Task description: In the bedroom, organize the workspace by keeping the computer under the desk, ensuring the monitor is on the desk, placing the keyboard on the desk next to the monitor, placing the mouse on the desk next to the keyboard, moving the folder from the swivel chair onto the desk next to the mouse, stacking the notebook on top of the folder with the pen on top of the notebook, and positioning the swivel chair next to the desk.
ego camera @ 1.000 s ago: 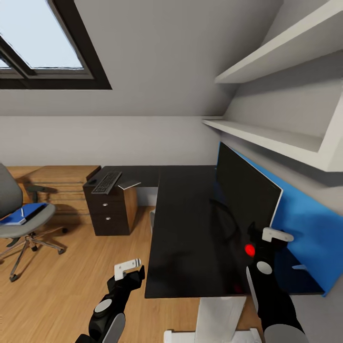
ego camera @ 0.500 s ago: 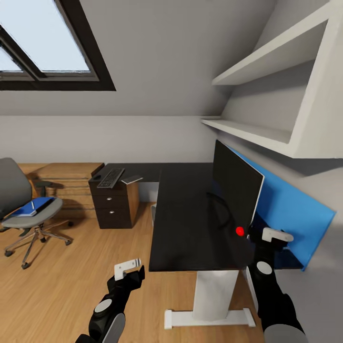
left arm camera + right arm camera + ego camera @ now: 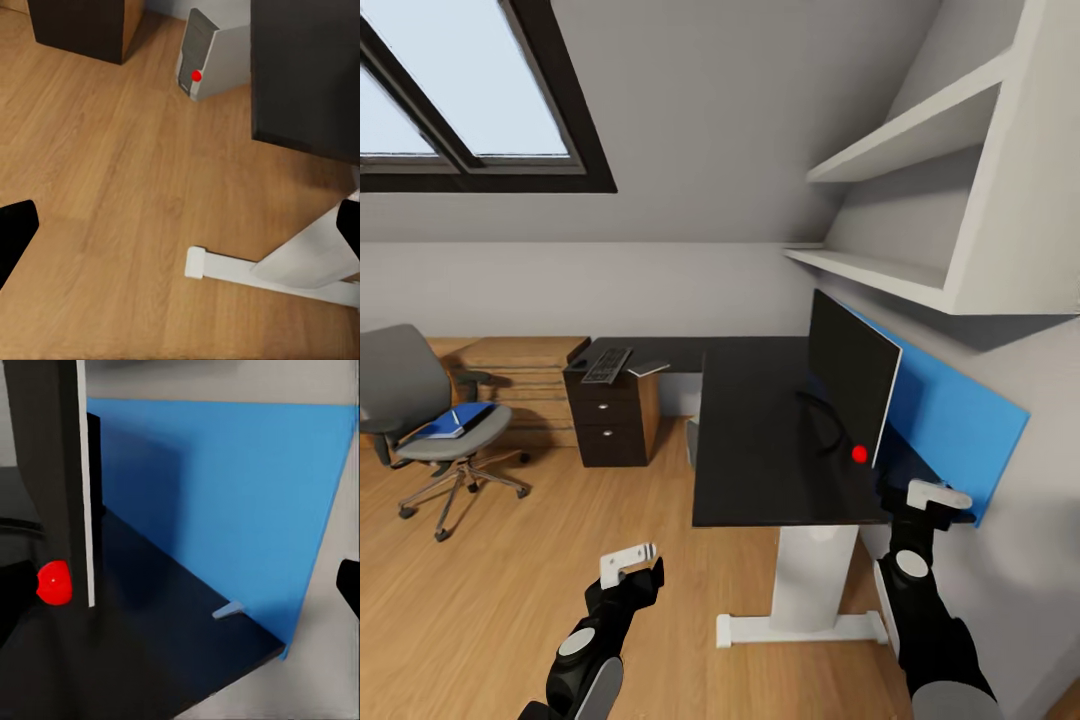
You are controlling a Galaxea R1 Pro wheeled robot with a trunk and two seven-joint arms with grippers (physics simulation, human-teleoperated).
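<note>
Tabletop [image 3: 760, 440] is already carrying the monitor [image 3: 848, 385] w/ the computer [image 3: 204, 56] sitting under it, so imo the robot is getting set to fetch stuff, nothing in hand rn. Swivel chair [image 3: 420, 400] is sitting well apart w/ the folder [image 3: 458, 420] on its seat, and the keyboard [image 3: 606, 364] is lying on the far drawer end. Next move is calling for a roll toward those; left tool [image 3: 628, 566] and right tool [image 3: 938, 496] are both gaping open, gripping nothing.

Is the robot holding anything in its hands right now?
No. Both the left gripper and the right gripper are open with nothing between their fingers.
</note>
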